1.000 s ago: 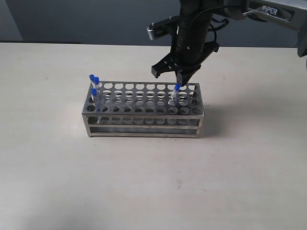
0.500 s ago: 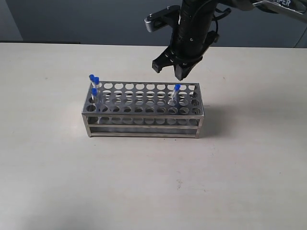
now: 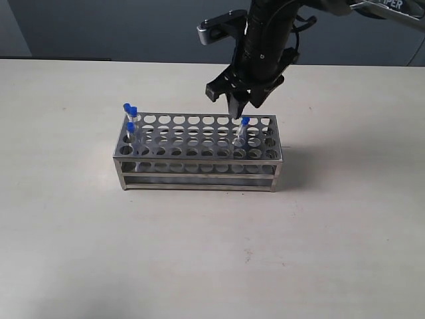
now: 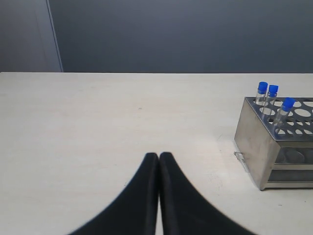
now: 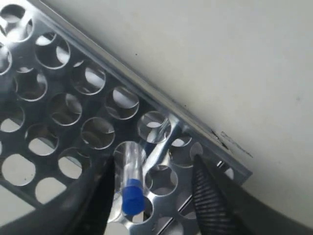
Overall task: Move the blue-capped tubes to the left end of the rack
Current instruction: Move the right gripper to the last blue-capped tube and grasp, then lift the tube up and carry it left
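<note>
Rack: rectangular silvery metal test-tube rack (image 3: 199,166) with rows of round holes in its top plate; it stands on the pale beige table (image 3: 80,252), long side towards the exterior view.
Left-end tubes: three thin clear blue-capped tubes (image 3: 130,123) stand close together in holes at the rack's left end; they rise a little above the plate; the left wrist view shows them towards the far left corner.
Remaining tube: a lone blue-capped tube (image 3: 242,130) sits near the right end, in a middle row; it leans rather than standing straight; several columns of unfilled holes separate it from the other three.
Right gripper: the black right gripper (image 3: 234,104) hangs just above the lone blue-capped tube; its jaws are spread, with nothing held; in the right wrist view (image 5: 154,196) one finger (image 5: 105,196) lies close beside the tube (image 5: 129,181), the other (image 5: 208,200) stands further off over neighbouring holes.
Left gripper: the black left gripper (image 4: 159,157) has its fingers pressed together on nothing; it is low over bare table, well apart from the rack.
Surroundings: a dark grey wall (image 4: 171,34) behind the table.
</note>
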Robot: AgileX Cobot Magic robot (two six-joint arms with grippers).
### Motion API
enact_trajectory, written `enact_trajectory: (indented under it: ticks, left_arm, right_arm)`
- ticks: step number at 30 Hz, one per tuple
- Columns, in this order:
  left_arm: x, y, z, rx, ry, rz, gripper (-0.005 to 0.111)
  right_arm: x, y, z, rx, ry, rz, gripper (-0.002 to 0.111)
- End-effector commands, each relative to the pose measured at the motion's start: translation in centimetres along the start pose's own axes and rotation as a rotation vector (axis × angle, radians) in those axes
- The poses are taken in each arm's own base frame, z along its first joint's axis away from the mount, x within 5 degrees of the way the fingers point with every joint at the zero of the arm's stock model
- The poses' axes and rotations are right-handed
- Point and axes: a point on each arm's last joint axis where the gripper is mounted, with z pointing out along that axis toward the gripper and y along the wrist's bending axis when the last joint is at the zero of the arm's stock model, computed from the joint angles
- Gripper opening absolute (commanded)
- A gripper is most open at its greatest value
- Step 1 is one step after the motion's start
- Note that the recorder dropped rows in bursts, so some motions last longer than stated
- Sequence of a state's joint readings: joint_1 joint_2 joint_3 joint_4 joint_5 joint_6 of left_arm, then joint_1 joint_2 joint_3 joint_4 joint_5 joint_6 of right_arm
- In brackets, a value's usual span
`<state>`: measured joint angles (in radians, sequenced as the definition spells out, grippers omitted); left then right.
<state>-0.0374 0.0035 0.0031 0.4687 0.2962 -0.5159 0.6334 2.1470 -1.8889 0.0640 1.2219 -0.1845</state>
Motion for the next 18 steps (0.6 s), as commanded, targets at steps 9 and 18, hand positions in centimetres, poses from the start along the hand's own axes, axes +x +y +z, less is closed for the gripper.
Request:
enact_trajectory:
  ticks: [9,18]
  left_arm:
    - [-0.14,-0.05,-0.05,0.009,-0.010,-0.001,0.001]
    - [-0.14,-0.05,-0.05,0.009,-0.010,-0.001,0.001]
  right_arm:
    - [1.07,-0.38,1.02,0.020,0.055,-0.002,0.028]
    - [1.01,-0.41,1.03,0.023,0.049,-0.005,0.017]
